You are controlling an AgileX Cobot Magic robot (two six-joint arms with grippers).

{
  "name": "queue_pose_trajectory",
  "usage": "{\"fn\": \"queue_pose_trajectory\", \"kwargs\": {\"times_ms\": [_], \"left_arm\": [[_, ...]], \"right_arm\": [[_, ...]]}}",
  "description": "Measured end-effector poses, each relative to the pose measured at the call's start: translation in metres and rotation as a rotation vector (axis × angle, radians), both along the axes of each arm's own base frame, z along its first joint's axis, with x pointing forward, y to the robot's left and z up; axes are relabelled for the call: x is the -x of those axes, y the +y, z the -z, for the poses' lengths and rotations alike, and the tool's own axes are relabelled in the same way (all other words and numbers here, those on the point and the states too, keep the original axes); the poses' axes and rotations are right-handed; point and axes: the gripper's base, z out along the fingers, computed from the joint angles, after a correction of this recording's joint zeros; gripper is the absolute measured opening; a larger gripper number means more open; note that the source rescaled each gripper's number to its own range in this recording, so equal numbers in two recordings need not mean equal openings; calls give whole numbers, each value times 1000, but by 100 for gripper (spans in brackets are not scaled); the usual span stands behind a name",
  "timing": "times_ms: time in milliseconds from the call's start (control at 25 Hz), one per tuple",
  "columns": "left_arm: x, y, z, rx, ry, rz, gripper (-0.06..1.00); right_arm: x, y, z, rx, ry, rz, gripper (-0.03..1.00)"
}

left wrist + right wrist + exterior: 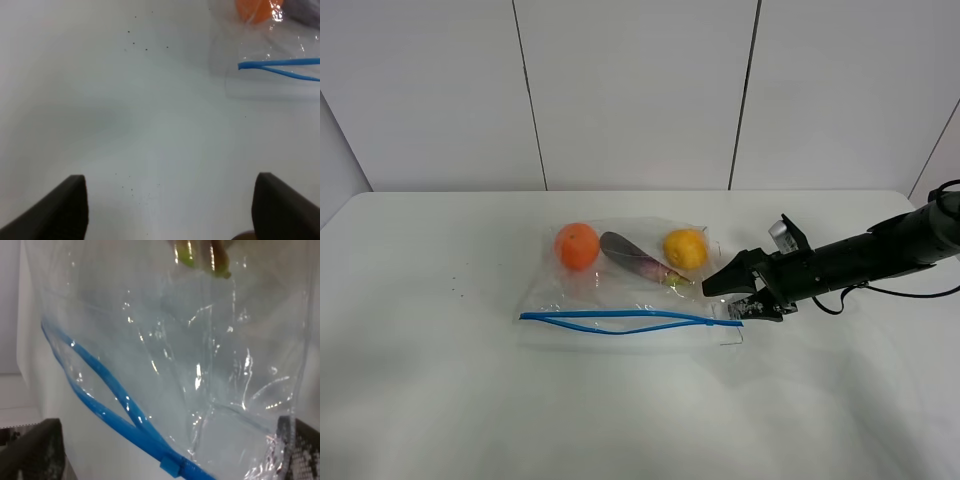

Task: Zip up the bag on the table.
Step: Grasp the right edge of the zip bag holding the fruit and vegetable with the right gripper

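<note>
The clear bag (620, 296) lies flat in the middle of the white table (440, 390). Inside are an orange (577, 246), a purple eggplant (628, 254) and a yellow lemon (685, 249). Its blue zipper strip (610, 321) runs along the near edge, with the two tracks parted in the middle. My right gripper (732, 298) is open at the bag's right end, its fingers on either side of that corner. The right wrist view shows the bag (175, 340), the zipper (105, 410) and a blue slider (172, 469) between the fingers. My left gripper (170, 179) is open and empty over bare table, apart from the zipper's left end (280, 63).
A white panelled wall (640, 90) stands behind the table's far edge. A black cable (910, 293) trails from the right arm. Small dark specks (145, 48) dot the table left of the bag. The left arm is out of the exterior view.
</note>
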Motion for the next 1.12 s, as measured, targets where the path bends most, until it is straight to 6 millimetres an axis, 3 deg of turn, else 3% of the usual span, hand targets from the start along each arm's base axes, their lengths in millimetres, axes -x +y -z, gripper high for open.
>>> {"fn": "queue_pose_trajectory", "kwargs": {"times_ms": [280,480,640,960,1040,1120], "left_arm": [[0,0,0,0,0,0,91],[0,0,0,0,0,0,91],[0,0,0,0,0,0,91],[0,0,0,0,0,0,91],[0,0,0,0,0,0,91],[0,0,0,0,0,0,91]], "right_arm": [[0,0,0,0,-1,-1,94],[2,1,14,-23,42,-3,94],[2,3,17,-52,55,1,88],[2,3,15,-79,58,3,65],[2,3,14,-83,58,3,55],[2,3,14,-87,59,2,39]]}}
